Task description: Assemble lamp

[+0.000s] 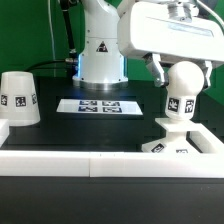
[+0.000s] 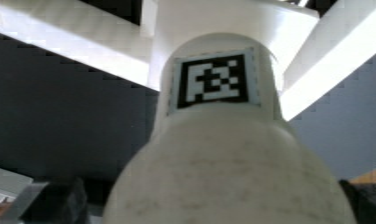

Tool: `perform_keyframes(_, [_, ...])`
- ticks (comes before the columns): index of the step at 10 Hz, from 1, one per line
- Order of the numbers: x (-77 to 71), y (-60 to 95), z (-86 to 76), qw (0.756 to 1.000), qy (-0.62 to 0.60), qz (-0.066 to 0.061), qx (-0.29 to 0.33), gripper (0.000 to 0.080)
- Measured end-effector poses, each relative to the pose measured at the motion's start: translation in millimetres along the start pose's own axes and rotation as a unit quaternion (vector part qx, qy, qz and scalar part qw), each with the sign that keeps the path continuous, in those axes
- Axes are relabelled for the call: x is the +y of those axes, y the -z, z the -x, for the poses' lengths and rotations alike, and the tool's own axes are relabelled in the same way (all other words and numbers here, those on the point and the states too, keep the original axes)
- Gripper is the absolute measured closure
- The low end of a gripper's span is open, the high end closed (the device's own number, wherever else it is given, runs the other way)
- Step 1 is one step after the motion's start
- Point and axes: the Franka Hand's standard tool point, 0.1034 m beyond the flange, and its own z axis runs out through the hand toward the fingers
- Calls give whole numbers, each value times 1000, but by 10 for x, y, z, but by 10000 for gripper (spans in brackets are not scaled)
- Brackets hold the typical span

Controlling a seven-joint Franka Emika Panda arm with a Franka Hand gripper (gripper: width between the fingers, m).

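Observation:
The lamp bulb [image 1: 183, 88] is white, with a round head and a tagged stem. It stands upright with its stem foot on the raised base [image 1: 160, 148], which lies in the corner of the rails on the exterior view's right. My gripper [image 1: 181, 74] comes down from above and is open around the bulb's round head, one finger on each side. In the wrist view the bulb [image 2: 217, 140] fills the picture between the dark fingers [image 2: 14, 195], its tag facing the camera. The cone shade [image 1: 18, 100] stands apart on the exterior view's left.
The marker board [image 1: 100, 105] lies flat in the middle at the back, before the robot pedestal [image 1: 102, 55]. A long white rail [image 1: 80, 165] runs along the front edge, and another rail [image 1: 205, 140] closes the exterior view's right side.

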Motion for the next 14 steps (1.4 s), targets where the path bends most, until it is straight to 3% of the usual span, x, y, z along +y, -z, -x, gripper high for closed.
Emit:
perform_keyframes(4, [88, 167, -70, 1000, 0, 7, 6, 101])
perform_keyframes(8, [65, 185, -23, 1000, -2, -5, -21, 101])
perform_keyframes(10, [-26, 148, -15, 995, -6, -39, -88, 101])
perform_keyframes(11, [-15, 133, -32, 994, -7, -46, -103, 101])
perform_keyframes(13, [-64, 111, -35, 983, -4, -75, -170, 101])
perform_keyframes(14, [-41, 82, -78, 982, 1, -76, -173, 101])
